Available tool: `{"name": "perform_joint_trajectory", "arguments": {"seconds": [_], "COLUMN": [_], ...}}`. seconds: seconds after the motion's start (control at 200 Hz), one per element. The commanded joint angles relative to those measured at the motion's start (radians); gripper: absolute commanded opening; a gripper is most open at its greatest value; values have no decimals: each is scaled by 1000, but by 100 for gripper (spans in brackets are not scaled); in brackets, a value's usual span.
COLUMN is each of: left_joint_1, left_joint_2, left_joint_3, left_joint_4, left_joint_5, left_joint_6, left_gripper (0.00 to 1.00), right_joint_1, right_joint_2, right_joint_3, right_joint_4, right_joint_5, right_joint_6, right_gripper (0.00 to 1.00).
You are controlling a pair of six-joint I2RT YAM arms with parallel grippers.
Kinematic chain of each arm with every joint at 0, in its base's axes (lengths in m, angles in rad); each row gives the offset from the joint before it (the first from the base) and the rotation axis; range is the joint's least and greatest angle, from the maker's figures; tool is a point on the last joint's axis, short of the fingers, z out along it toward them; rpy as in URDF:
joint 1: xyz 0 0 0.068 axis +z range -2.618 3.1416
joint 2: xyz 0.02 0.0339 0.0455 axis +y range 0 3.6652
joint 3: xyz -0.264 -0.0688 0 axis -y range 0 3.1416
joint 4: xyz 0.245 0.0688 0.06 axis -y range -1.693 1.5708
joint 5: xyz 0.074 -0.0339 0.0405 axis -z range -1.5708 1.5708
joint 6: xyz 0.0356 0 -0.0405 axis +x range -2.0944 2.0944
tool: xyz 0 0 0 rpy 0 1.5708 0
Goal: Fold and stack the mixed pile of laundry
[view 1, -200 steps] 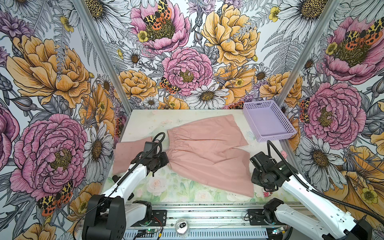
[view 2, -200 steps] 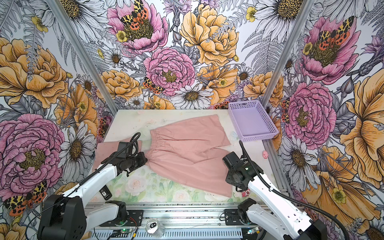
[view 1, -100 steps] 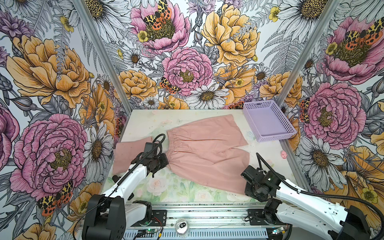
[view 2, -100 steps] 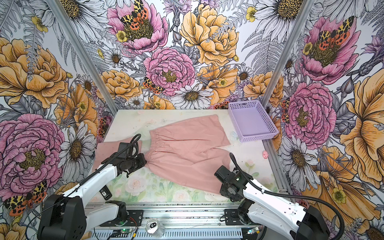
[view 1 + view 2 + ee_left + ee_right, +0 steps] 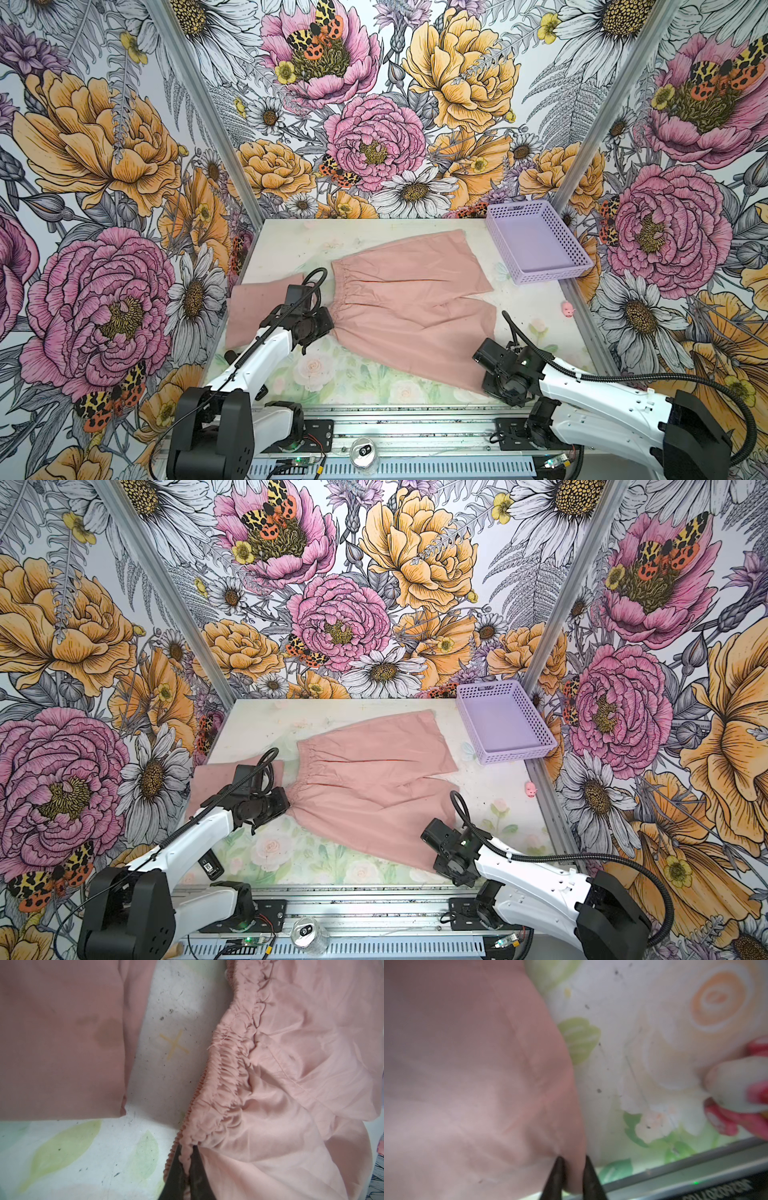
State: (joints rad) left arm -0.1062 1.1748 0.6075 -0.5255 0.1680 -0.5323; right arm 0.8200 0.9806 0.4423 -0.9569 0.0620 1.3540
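The left claw (image 5: pixel 188 1157) is closed tight on the gathered elastic waistband of the pink shorts (image 5: pixel 415 307). In the left wrist view we see the bunched band squeezed between its two dark fingers (image 5: pixel 174 1174). The right claw (image 5: pixel 573 1158) is closed too, and in the right wrist view the rounded edge of one leg of the shorts sits between its fingertips (image 5: pixel 556 1176), close to the metal rail at the front of the table (image 5: pixel 332 374). In both top views the shorts lie spread almost flat in the middle of the table, with the waistband toward the left arm and the two legs toward the right. The far leg reaches toward the lilac basket (image 5: pixel 536 245), which stands in the far right corner, near the shorts but apart from them. The near leg runs down to the right claw at the front. A folded pink garment (image 5: pixel 257 311) lies at the left edge of the table, partly hidden under the left arm. In the left wrist view a strip of bare table with a yellow cross mark (image 5: pixel 174 1044) separates it from the waistband. A small pink pig toy (image 5: pixel 566 308) sits by the right wall. A red and white object (image 5: pixel 737 1093) shows in the right wrist view, but it is too blurred for us to name.
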Motion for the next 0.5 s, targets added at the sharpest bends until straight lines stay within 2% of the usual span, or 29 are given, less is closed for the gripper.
{"name": "perform_joint_trajectory", "arguments": {"seconds": [0.0, 0.185, 0.335, 0.495], "left_joint_1": [11, 11, 12, -6], "left_joint_2": [-2, -36, -51, -64], "left_joint_3": [21, 63, 123, 156], "left_joint_4": [-7, -81, -174, -245], "left_joint_5": [-12, 6, 31, 57], "left_joint_6": [18, 19, 35, 27], "left_gripper": [0, 0, 0, 0], "right_joint_1": [8, -21, -196, -343], "right_joint_2": [-9, -140, -205, -174], "right_joint_3": [-1, 161, 331, 482], "right_joint_4": [13, -199, -358, -441], "right_joint_5": [5, 45, 49, 33], "right_joint_6": [13, -33, -175, -339], "right_gripper": [0, 0, 0, 0]}}
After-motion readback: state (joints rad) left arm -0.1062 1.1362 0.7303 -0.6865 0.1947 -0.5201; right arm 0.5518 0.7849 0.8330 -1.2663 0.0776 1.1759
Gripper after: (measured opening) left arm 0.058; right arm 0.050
